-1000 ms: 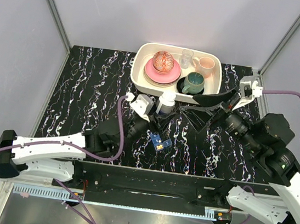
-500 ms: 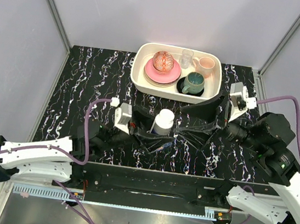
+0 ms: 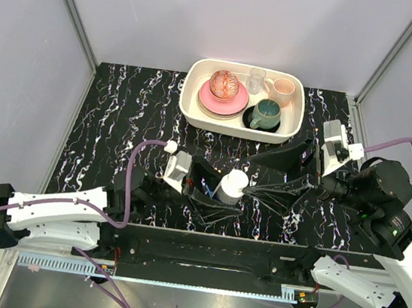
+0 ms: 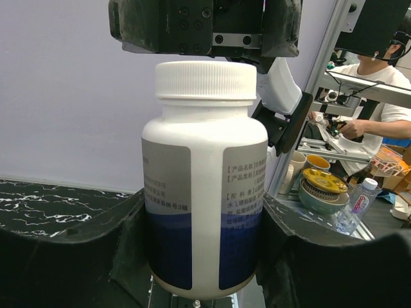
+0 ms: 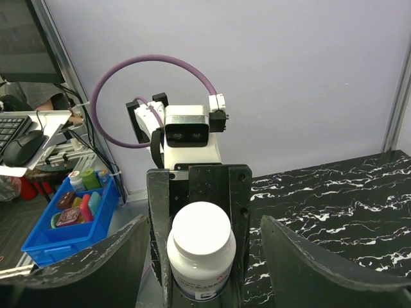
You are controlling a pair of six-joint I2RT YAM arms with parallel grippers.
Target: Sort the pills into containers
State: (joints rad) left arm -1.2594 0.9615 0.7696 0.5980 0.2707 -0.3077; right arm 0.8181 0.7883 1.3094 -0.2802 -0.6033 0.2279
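Presently, my left jaws clamp the white pill bottle [image 4: 204,179]; my right jaws stand apart at its cap [image 5: 201,231]. Off-centre closing could twist it loose.

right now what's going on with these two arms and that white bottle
The left gripper is clamped on a white pill bottle, gripping its lower body. The bottle's white cap is on. The right gripper is open, with its fingers spread on either side of the cap end and not touching it, so it looks set to take the cap off. No loose pills show in any view.
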